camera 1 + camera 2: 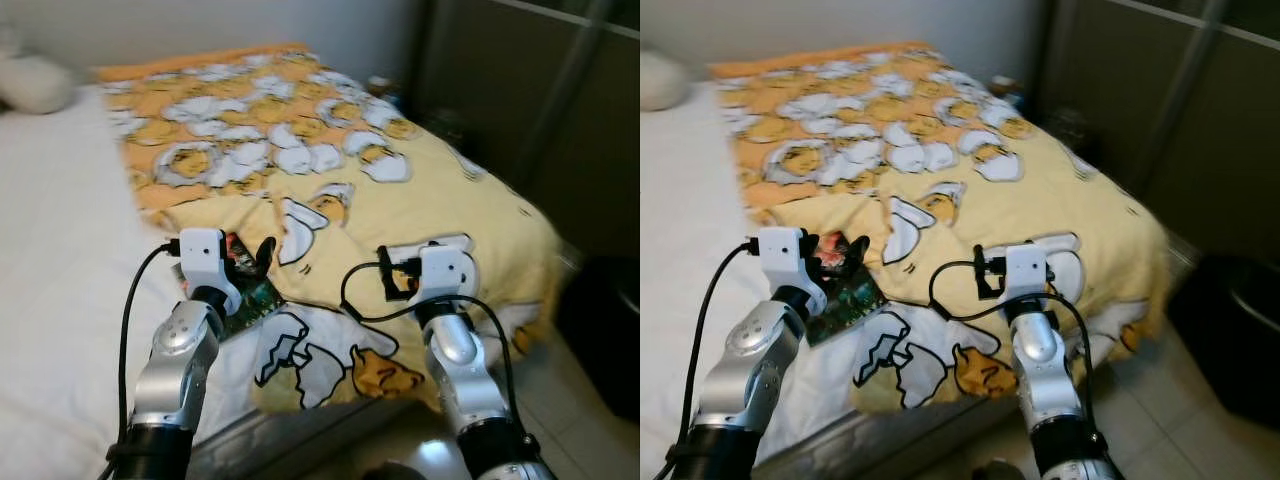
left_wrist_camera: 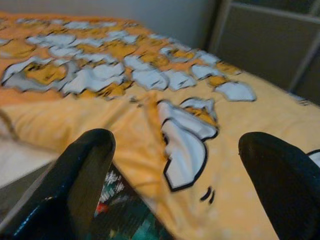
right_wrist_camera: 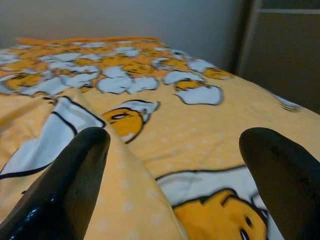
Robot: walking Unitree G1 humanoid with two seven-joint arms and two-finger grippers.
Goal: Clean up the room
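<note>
A yellow blanket [image 1: 420, 190] printed with cartoon eggs lies rumpled across the bed, its near edge hanging over the bed's foot. A dark green and red packet [image 1: 245, 300] lies flat on the white sheet [image 1: 60, 230], right at the blanket's folded edge. My left gripper [image 1: 250, 258] hovers just above that packet and fold, open, with its fingers [image 2: 85, 165] wide apart and nothing between them. My right gripper [image 3: 175, 170] is over the blanket near the bed's foot. It is open too, its fingers [image 3: 80, 165] spread above the yellow cloth.
A pale pillow [image 1: 35, 82] lies at the far left of the bed. Dark wardrobe doors [image 1: 540, 90] run along the right. A dark bin [image 1: 610, 330] stands on the tiled floor [image 1: 560, 400] to the right of the bed's foot. Small items [image 1: 380, 88] sit beyond the bed's far corner.
</note>
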